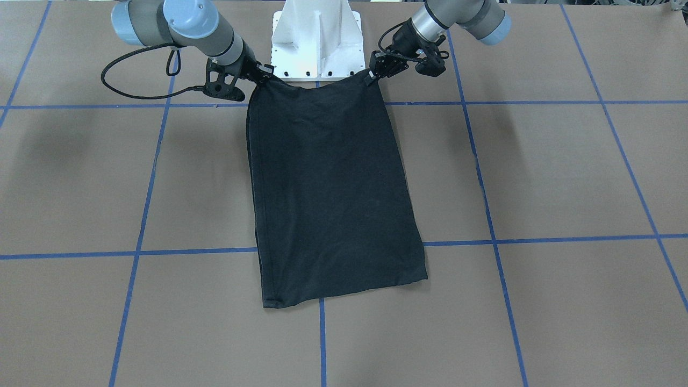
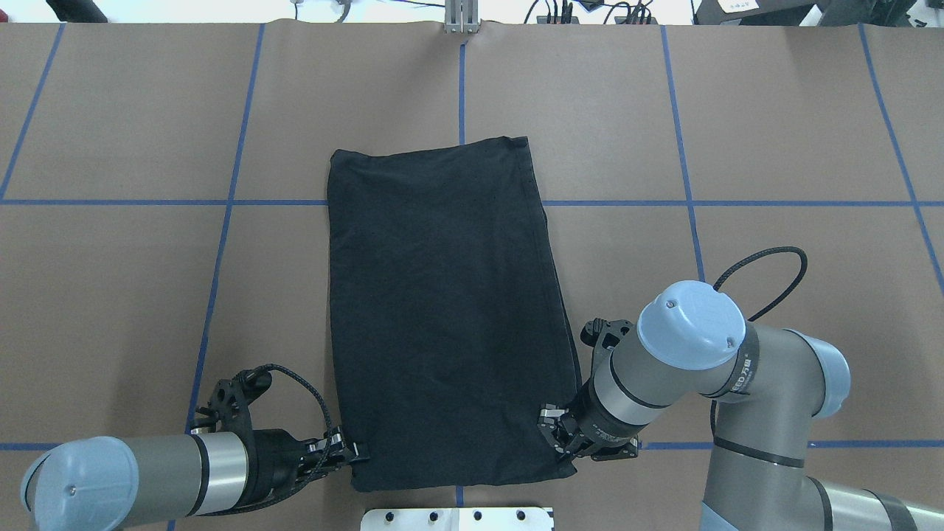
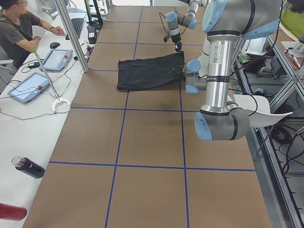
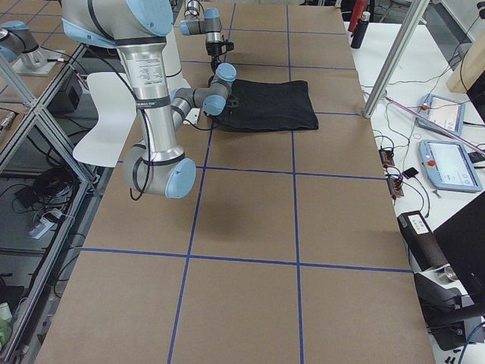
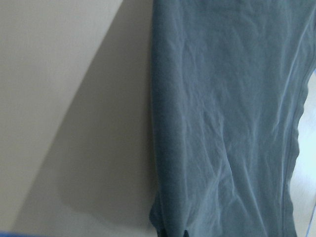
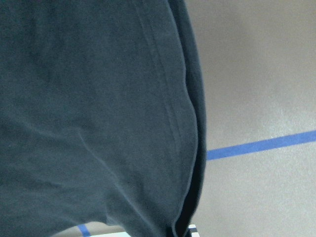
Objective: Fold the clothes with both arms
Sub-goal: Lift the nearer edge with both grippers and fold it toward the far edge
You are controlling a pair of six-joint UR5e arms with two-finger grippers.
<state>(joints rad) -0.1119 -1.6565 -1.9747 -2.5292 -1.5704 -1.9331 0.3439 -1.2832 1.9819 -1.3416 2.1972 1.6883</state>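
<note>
**Both grippers at the near corners of a lengthwise-folded T-shirt**

The black T-shirt [image 2: 442, 310] lay on the brown table [image 2: 737, 110] as a long, narrow rectangle. Its plain side faced up, with no sleeve or print showing, and its near edge sat just in front of the white pedestal [image 1: 316, 37]. The left gripper [image 2: 358, 450] held the near corner on the robot's left, and the right gripper [image 2: 549, 431] held the opposite near corner. Both pairs of jaws appeared clamped on cloth, and the edge between them sagged slightly in the front-facing view. By this layout, the lengthwise folds were judged complete. The crosswise fold, carrying the near edge over toward the far edge, remained to be done. The far edge rested flat, well apart from both grippers.
</note>
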